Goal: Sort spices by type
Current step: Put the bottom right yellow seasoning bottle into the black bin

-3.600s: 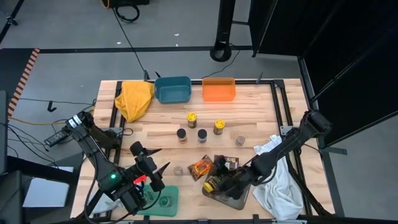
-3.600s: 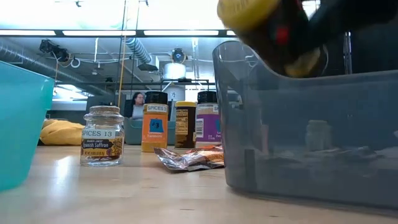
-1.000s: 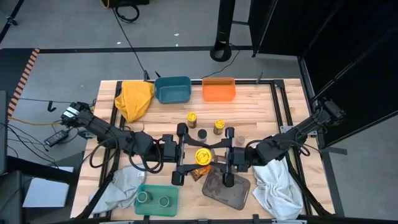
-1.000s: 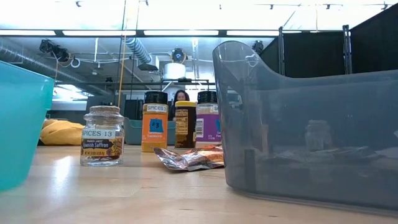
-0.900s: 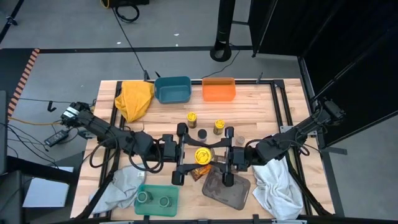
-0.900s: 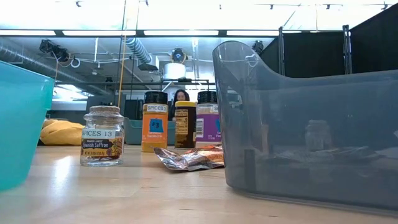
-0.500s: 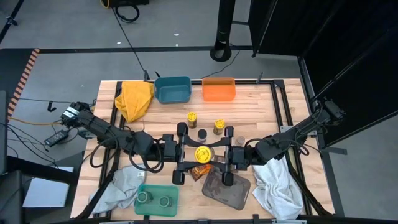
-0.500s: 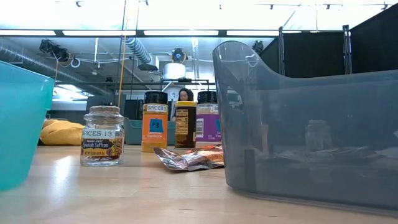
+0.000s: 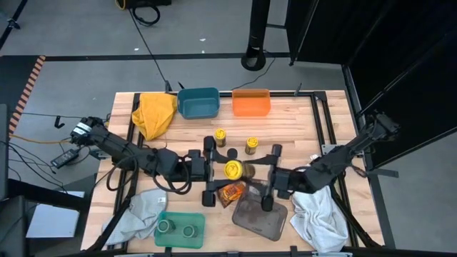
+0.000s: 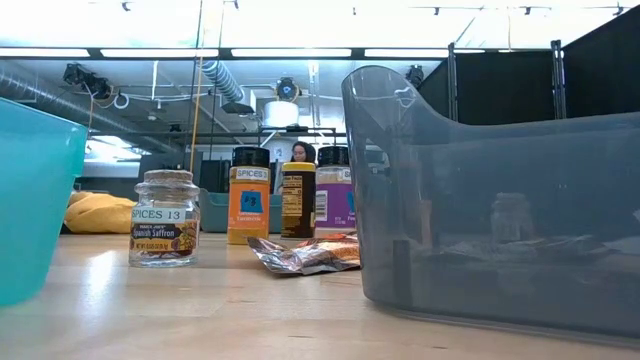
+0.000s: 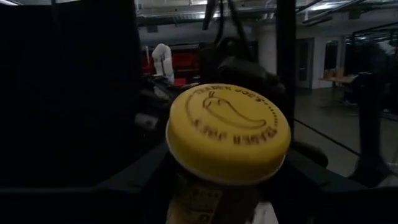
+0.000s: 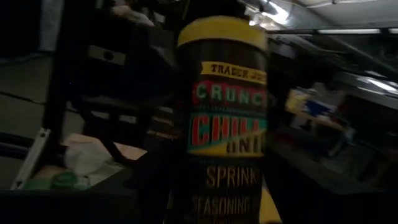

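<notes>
Yellow-lidded jar [image 9: 233, 170] within left jaws, beyond right jaws.

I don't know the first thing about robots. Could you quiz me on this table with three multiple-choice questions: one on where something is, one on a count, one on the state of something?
1. The yellow cloth lies
A. in a grey tray
B. beside the blue bin
C. under an orange bin

2. How many jars stand in the green tray?
A. none
B. two
C. five

3. The yellow-lidded jar is
A. lying on its side on the wood
B. held up by the left pincer
C. standing inside an orange bin

Answers:
1 B: from above, the cloth touches the bin's side at the table's far edge.
2 B: two round lids show in the tray.
3 B: the jar fills the left wrist view, and the view from above shows it between the left pincer's fingers.
</notes>
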{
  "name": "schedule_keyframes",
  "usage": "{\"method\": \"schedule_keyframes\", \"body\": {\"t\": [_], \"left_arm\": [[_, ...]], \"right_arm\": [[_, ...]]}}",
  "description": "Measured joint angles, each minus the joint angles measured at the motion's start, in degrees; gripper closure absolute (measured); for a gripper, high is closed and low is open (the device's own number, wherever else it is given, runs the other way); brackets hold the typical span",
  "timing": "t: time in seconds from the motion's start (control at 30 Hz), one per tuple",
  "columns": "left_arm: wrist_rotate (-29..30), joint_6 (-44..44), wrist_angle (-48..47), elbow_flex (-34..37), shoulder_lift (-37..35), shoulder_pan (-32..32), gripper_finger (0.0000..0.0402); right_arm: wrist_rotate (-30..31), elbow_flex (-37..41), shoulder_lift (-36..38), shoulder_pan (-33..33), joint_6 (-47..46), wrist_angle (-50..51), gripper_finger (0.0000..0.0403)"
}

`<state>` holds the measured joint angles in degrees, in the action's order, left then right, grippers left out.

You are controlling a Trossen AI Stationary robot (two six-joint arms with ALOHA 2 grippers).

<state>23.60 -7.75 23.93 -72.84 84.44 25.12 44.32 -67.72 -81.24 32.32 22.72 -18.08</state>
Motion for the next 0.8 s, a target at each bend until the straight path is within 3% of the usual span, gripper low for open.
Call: {"method": "schedule_keyframes", "body": {"t": [0.17, 0.57, 0.8], "left_arm": [[0.03, 0.44, -0.97, -0.11, -0.02, -1.13, 0.0186], [-0.99, 0.52, -2.62, 0.0, -0.02, -2.11, 0.0186], [-0.8, 0.56, -3.6, 0.0, -0.02, -2.25, 0.0186]], "right_arm": [[4.84, 0.02, 3.84, 2.26, -0.43, 3.35, 0.0156], [5.17, 0.01, 4.6, 1.73, -12.29, 16.36, 0.0159], [3.82, 0.02, 5.15, 0.97, -11.11, 17.26, 0.0164]]}}
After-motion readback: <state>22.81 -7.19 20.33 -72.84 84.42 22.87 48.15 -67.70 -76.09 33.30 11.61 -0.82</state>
